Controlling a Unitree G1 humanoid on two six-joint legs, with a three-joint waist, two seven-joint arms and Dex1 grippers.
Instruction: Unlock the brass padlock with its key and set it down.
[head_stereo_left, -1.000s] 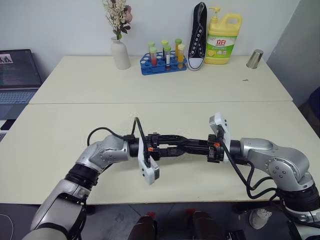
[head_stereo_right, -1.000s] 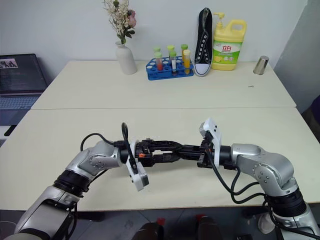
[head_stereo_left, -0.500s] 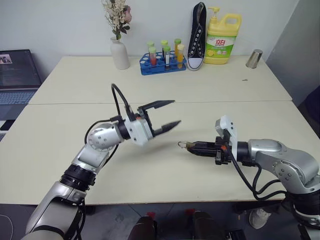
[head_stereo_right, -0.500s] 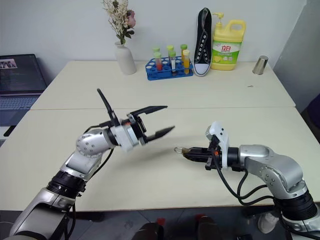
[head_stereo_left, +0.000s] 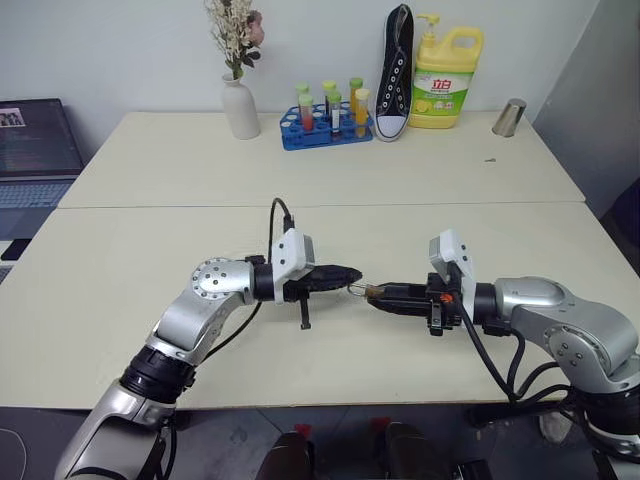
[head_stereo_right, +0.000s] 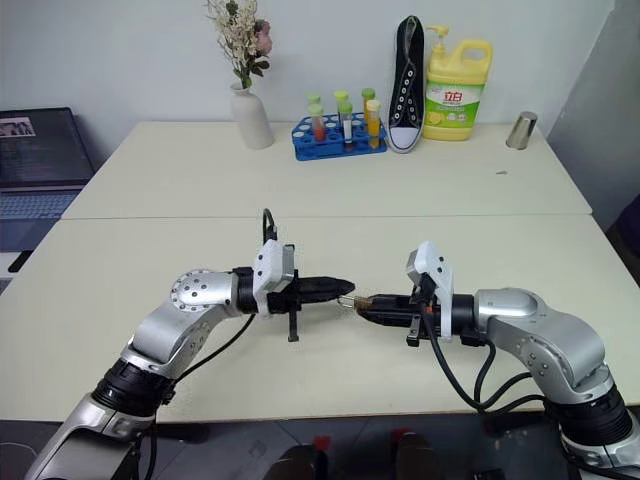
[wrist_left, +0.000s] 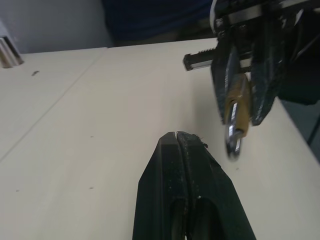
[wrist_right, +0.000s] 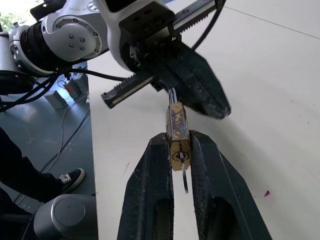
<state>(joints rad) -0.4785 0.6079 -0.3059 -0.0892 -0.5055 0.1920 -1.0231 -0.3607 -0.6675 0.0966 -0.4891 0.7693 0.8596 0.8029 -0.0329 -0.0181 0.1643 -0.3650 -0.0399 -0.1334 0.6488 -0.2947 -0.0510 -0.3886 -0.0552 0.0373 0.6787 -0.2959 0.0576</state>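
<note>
My right gripper (head_stereo_left: 374, 293) is shut on the brass padlock (wrist_right: 177, 131) and holds it level a little above the table (head_stereo_left: 330, 390), with the fingers (wrist_right: 150, 200) clamping its sides. The silvery shackle (wrist_left: 232, 143) points at my left gripper (head_stereo_left: 354, 275). A thin silvery key (wrist_right: 184, 181) sticks out of the keyhole end, between the right fingers. The left gripper (wrist_left: 176, 135) is shut with nothing between its fingers. Its tip sits just beside the shackle, which is not inside the jaws.
Along the far table edge stand a white vase (head_stereo_left: 240, 108), a blue rack of tubes (head_stereo_left: 326, 126), a black shoe (head_stereo_left: 396, 70), a yellow detergent bottle (head_stereo_left: 447, 78) and a metal cup (head_stereo_left: 510, 117). A laptop (head_stereo_left: 35, 150) sits at the far left.
Half a second ago the left gripper was open and raised away from the padlock. It has since shut, rolled over and come down to the shackle. The right gripper has kept hold of the padlock.
</note>
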